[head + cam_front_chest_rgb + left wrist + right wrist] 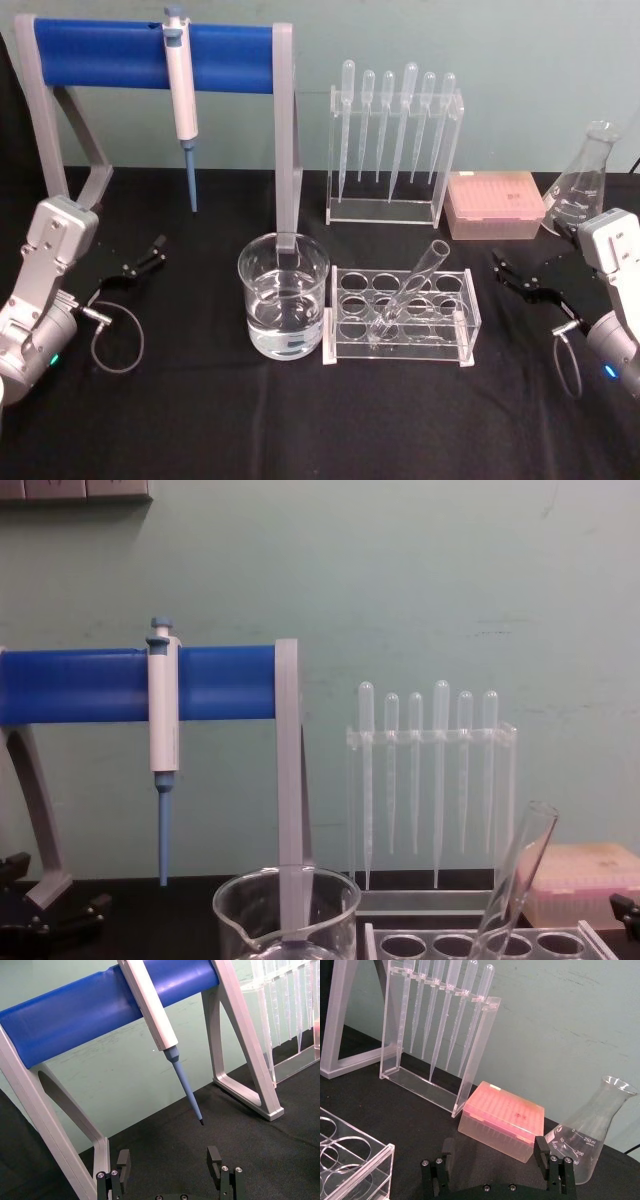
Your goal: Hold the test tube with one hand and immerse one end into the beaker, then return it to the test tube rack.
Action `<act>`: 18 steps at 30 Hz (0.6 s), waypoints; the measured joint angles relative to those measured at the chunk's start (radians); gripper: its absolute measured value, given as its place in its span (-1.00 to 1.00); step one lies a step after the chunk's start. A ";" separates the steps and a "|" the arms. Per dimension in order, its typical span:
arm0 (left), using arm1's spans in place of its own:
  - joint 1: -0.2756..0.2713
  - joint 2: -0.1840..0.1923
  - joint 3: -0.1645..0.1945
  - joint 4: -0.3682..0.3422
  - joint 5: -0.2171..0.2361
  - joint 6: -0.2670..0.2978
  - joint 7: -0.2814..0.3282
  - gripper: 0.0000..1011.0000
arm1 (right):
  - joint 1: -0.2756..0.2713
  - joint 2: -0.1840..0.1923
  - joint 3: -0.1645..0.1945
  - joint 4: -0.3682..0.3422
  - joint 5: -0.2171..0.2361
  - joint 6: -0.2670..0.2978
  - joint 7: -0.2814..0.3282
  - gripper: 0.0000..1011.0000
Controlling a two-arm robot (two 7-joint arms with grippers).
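step in hand: the start, nothing picked up yet. the test tube (408,292) stands in the clear rack (468,300), foot in a front hole, leaning back and to the right with its open rim up; the chest view shows it slanted above the rack top (515,885). the beaker (250,290) sits just left of the rack, almost touching it, partly filled with clear liquid.

left gripper (152,255) hovers low over the black surface (200,420) at the left, well apart from the beaker; jaws wide, nothing between them (169,1155). right gripper (503,270) sits just right of the rack, pointing past it toward the pink box; jaws wide too, holding nothing (492,1147).

next move, as i judge it: the right gripper is the nearer one, so it should come in on the upper part of the tube, above the rack top, and close gently on the glass. then lift along the tube's lean to clear the hole, carry it left, and lower the round end into the liquid.

around: a blue-barred stand (150,50) behind the beaker, its grey leg (287,150) rising just behind the beaker rim, with a white-and-blue pipette (182,90) hung on the bar. a row of thin plastic pipettes (392,130) in their own holder behind the rack, a pink box (495,205) and a glass flask (585,180) at back right.

in the way: the stand's leg crowds the space over the beaker, and the tube's lean makes a straight pull likely to snag the rack.
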 joint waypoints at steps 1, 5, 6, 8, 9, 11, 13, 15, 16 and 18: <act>0.000 0.000 0.000 0.000 0.000 0.000 0.000 0.98 | 0.000 0.000 0.000 0.000 0.000 0.000 0.000 0.98; 0.000 0.000 0.000 0.000 0.000 0.000 0.000 0.98 | 0.000 0.000 0.000 0.000 0.000 0.000 0.000 0.98; 0.000 0.000 0.000 0.000 0.000 0.000 0.000 0.98 | 0.000 0.000 0.000 0.000 0.000 0.000 0.000 0.98; 0.000 0.000 0.000 0.000 0.000 0.000 0.000 0.98 | 0.000 0.000 0.000 0.000 0.000 0.000 0.000 0.98; 0.000 0.000 0.000 0.000 0.000 0.000 0.000 0.98 | 0.000 0.000 0.000 0.000 0.000 0.000 0.000 0.98; 0.000 0.000 0.000 0.000 0.000 0.000 0.000 0.98 | 0.000 0.000 0.000 0.000 0.000 0.000 0.000 0.98; 0.000 0.000 0.000 0.000 0.000 0.000 0.000 0.98 | 0.000 0.000 0.000 0.000 0.000 0.000 0.000 0.98; 0.000 0.000 0.000 0.000 0.000 0.000 0.000 0.98 | 0.000 0.000 0.000 0.000 0.000 0.000 0.000 0.98; 0.000 0.000 0.000 0.000 0.000 0.000 0.000 0.98 | 0.000 0.000 0.000 0.000 0.000 0.000 0.000 0.98; 0.000 0.000 0.000 0.000 0.000 0.000 0.000 0.98 | 0.000 0.000 0.000 0.000 0.000 0.000 0.000 0.98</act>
